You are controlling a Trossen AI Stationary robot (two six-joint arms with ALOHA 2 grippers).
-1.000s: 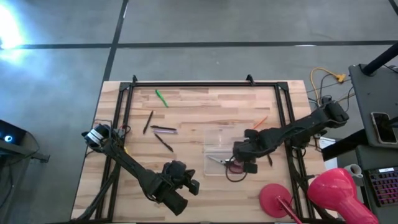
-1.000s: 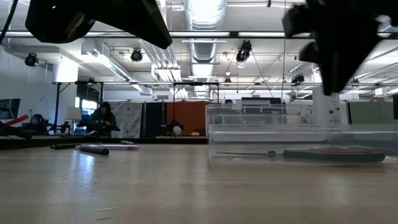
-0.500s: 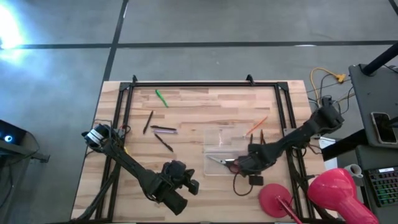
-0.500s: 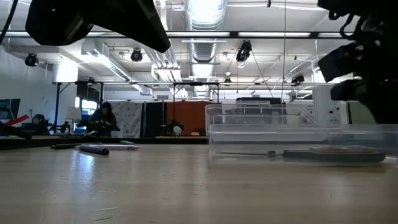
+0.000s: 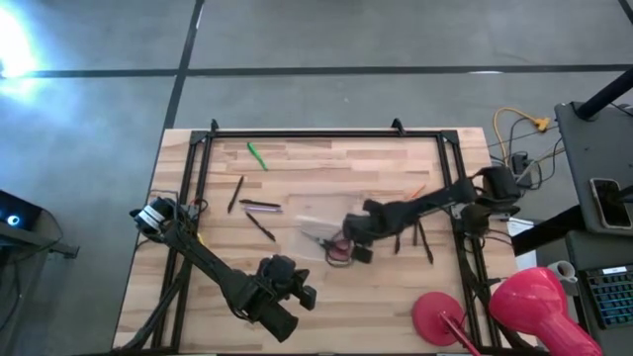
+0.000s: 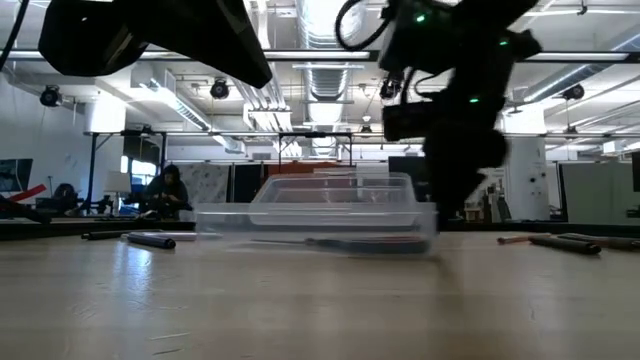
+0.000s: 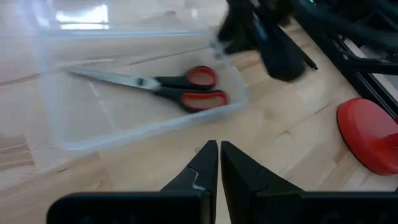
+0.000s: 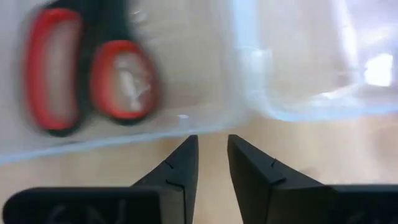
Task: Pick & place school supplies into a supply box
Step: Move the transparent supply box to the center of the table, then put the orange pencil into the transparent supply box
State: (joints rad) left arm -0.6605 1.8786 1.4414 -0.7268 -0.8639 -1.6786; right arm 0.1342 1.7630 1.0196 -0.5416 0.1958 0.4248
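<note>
Four slim pens (image 5: 255, 205) lie untouched near the table's left edge. Left gripper (image 7: 218, 148) waits at the front edge, fingers pressed together. Supply box (image 5: 313, 226), scissors (image 7: 186, 87) inside, has slid left to mid-table, shoved by the right gripper (image 8: 212, 140), now at its right end with fingers narrowly apart, pinching nothing. More pens (image 5: 426, 244) are stranded right; filling is barely started.

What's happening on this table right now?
The right gripper sits at the edge of the clear supply box, fingers slightly apart with nothing visibly between them. The red-handled scissors already lie inside. A green pen and dark pens lie loose on the table. The left gripper waits shut nearby.
</note>
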